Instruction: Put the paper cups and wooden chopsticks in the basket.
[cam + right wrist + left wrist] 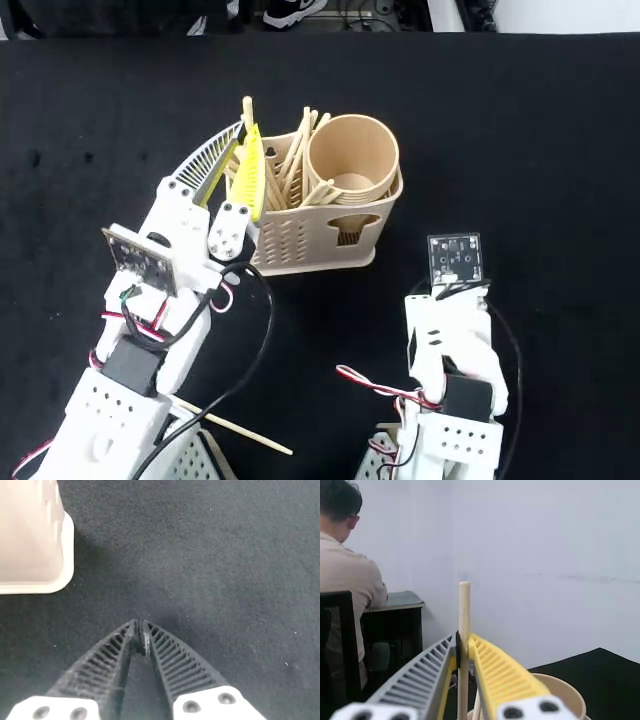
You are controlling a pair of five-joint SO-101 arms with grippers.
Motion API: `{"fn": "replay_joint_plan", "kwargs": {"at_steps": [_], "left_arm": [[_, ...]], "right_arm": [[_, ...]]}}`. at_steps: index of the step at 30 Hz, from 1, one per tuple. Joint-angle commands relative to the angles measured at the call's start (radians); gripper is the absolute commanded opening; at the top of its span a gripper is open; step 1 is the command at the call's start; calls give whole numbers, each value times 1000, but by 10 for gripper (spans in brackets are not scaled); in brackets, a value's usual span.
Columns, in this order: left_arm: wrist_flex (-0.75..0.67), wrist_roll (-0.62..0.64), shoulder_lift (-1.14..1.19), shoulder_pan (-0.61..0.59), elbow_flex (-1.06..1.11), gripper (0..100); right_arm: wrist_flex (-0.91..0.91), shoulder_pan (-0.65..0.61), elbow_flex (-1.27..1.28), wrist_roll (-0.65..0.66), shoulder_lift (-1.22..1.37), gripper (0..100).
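Left gripper pinches a chopstick above the basket crowded with sticks and cup; right gripper closed, empty

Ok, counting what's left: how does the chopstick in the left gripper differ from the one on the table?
The held chopstick stands upright; the loose chopstick lies flat on the table. The held chopstick is clamped by the left gripper at the basket; the loose chopstick lies free, beside that arm's base. Both are pale wood.
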Motion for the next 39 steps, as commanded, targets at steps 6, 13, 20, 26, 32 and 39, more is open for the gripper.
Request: {"fn": "replay_joint_plan", "kwargs": {"at_steps": [6, 13, 20, 26, 32, 39], "left_arm": [[643, 368, -14, -110, -302, 212], [1209, 442, 25, -268, -624, 263], [1565, 236, 256, -619, -794, 267], [1722, 150, 448, -851, -788, 264], [1758, 144, 577, -901, -567, 262], [1703, 140, 646, -923, -461, 239]], "right_arm": [[-8, -12, -1, 6, -71, 15], [-8, -12, -1, 6, -71, 15], [-8, -12, -1, 6, -71, 15], [-6, -12, -1, 6, -71, 15], [-6, -12, -1, 6, -71, 15], [-6, -12, -1, 6, -71, 15]]}}
